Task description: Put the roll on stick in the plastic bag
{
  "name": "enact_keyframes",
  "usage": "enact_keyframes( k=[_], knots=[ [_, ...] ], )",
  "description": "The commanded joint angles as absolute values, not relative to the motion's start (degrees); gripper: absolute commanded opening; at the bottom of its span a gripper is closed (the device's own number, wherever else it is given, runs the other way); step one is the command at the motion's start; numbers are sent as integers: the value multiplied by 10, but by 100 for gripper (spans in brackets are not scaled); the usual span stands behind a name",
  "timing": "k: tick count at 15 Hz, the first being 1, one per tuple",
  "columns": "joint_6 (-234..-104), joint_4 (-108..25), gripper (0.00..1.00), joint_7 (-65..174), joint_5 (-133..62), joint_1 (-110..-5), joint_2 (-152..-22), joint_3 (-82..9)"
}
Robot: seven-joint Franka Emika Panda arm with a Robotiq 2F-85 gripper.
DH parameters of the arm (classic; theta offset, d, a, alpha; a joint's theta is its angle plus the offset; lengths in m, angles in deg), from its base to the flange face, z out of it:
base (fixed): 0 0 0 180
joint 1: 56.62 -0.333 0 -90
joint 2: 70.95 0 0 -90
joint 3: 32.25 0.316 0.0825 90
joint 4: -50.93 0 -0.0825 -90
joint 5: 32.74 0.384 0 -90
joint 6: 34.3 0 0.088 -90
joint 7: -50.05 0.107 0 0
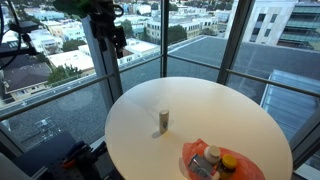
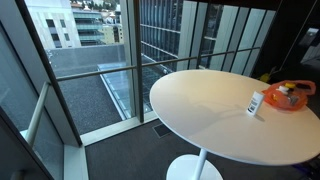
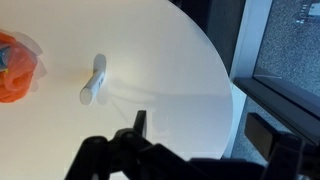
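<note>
One roll on stick (image 1: 164,121) stands upright near the middle of the round white bench (image 1: 130,115) in an exterior view. It is apart from the crinkled orange-red plastic bag (image 1: 196,151) at the lower right of the frame. A dark bottle (image 1: 228,163) with a yellow cap lies in that bag. The dark arm (image 1: 105,28) hangs at the upper left, against the window.

In an exterior view from lower down, the roll on stick (image 2: 256,103) stands at the right of the frame. It is near the plastic bag (image 2: 292,95) at the right edge but not touching it.

In the wrist view the roll on stick (image 3: 93,80) sits left of centre and the plastic bag (image 3: 15,68) at the left edge. The claw (image 3: 140,125) is a dark shape along the bottom, over the bench (image 3: 170,60) and well apart from the roll on stick. The claw is spread wide.
</note>
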State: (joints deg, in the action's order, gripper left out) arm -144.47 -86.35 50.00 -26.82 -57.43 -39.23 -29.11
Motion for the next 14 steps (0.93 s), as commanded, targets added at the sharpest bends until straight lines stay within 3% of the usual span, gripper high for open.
enact_keyframes(
  k=[1, 14],
  knots=[
    [-1466, -827, 100, 532, -298, -548, -447, -304],
    [-1514, -805, 100, 615, -374, -518, -571, -322]
  ],
)
